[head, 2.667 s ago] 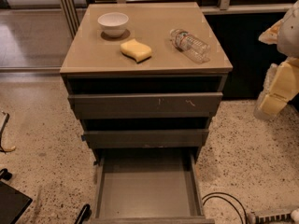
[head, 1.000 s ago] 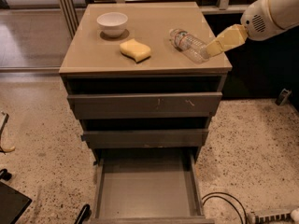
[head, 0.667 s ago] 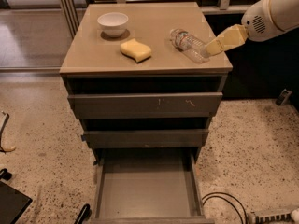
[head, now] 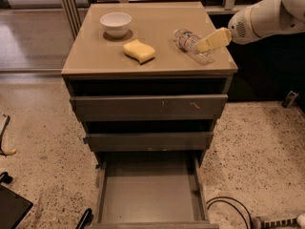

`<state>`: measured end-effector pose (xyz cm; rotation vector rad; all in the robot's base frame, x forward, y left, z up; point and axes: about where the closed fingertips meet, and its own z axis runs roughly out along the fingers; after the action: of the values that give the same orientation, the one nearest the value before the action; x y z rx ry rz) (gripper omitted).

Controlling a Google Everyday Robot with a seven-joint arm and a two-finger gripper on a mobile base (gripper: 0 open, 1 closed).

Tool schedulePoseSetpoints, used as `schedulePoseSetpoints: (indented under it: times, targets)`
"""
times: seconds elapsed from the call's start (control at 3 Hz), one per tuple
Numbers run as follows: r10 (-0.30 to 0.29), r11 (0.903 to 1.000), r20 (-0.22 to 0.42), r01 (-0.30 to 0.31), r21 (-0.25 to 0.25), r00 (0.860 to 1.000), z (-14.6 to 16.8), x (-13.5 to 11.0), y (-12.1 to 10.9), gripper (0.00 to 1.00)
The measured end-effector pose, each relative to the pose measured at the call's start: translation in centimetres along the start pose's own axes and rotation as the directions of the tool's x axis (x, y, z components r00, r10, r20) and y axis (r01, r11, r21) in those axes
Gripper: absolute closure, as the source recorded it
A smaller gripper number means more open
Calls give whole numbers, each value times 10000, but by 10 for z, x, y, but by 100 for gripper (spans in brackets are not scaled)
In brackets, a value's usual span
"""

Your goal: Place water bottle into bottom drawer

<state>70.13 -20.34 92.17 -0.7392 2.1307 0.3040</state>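
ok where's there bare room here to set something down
Bare: the front-left corner of the cabinet top, in front of the bowl and left of the sponge; also the bottom drawer floor. Crowded: right side, where the gripper sits at the water bottle.

A grey-brown three-drawer cabinet stands mid-frame on a speckled terrazzo floor, a glass partition at upper left, dark panelling at right behind the gripper poised over the cabinet's upper-right corner, and a black cable coiled at lower right.
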Motion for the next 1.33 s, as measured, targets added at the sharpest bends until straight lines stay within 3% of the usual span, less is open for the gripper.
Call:
schedulePoseSetpoints:
  times: [0.33,1.0,1.33]
  targets:
    - [419,9991,213,-417,-111,9989,53,-6,-22,0]
    - [713,9959,-56,-715,-553,9974,127,-12,-27,0]
    - [845,9938,-504,-878,-682,9952,147,-5,-26,19]
